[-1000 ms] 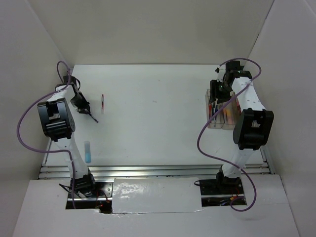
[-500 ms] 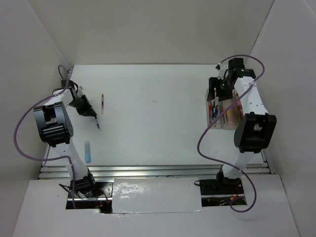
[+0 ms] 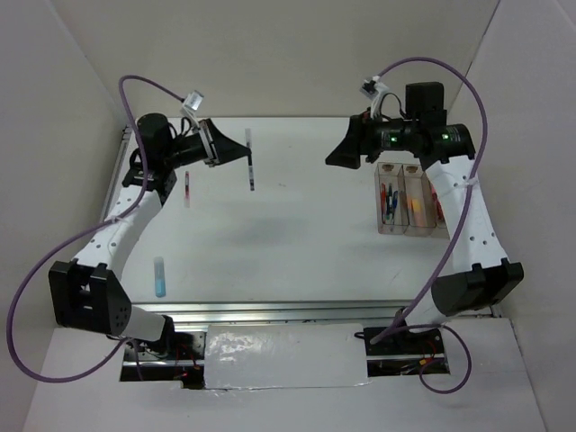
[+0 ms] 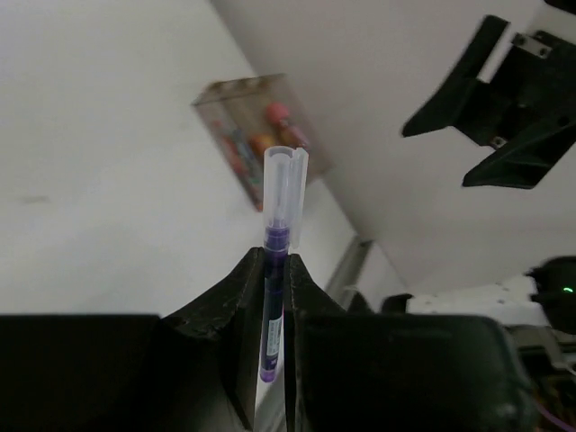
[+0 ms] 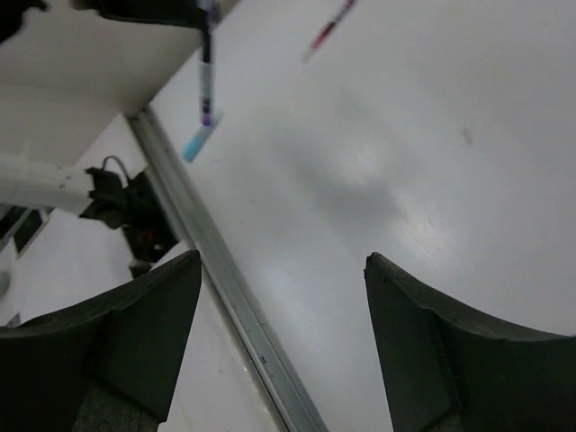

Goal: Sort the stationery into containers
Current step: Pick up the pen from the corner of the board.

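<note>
Purple-ink pen (image 3: 251,166) with a clear cap is up in the air right now, pinched in the left gripper (image 3: 243,151). From the left wrist cam you can see the two black fingers (image 4: 236,297) clamped tight on the barrel, with the cap end sticking out past the tips. In the overhead shot it hangs over the far part of the white table (image 3: 306,243), left of centre and not touching anything.

The right gripper (image 3: 335,155) is also raised, out in front of the clear plastic bins (image 3: 407,230) and pointing toward the left arm. Its jaws are spread wide with nothing between them, which is really obvious on its own wrist cam: just bare table between the two fingers (image 5: 135,333).

The bins sit on the right side of the table, three narrow compartments joined side by side. The left one has blue and red pens in it, the middle has orange/yellow stuff, and the right has something reddish. I can't make out more than that.

Lying loose on the table are a thin red pen (image 3: 187,189) on the left, and a light-blue marker (image 3: 160,276) closer to the near edge.
</note>
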Robot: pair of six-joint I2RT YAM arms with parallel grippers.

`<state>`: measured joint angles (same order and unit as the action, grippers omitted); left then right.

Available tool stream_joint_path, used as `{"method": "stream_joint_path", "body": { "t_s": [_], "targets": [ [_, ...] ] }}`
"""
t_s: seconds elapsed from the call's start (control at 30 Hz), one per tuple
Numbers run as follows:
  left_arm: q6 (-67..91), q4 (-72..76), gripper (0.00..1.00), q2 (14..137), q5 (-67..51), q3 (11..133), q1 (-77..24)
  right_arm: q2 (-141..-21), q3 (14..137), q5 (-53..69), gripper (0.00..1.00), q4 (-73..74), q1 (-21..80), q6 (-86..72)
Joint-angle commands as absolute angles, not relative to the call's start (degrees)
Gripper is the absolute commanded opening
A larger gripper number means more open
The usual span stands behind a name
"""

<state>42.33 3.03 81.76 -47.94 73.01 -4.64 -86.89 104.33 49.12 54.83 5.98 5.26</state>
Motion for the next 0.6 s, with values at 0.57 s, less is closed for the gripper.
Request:
{"method": "stream_joint_path", "body": {
  "t_s": [0.57],
  "targets": [
    [67.15, 37.0, 0.0, 81.3, -45.18, 69.26, -18.1, -90.96, 99.22, 56.78, 0.77, 21.89, 23.64, -19.16]
  ]
}}
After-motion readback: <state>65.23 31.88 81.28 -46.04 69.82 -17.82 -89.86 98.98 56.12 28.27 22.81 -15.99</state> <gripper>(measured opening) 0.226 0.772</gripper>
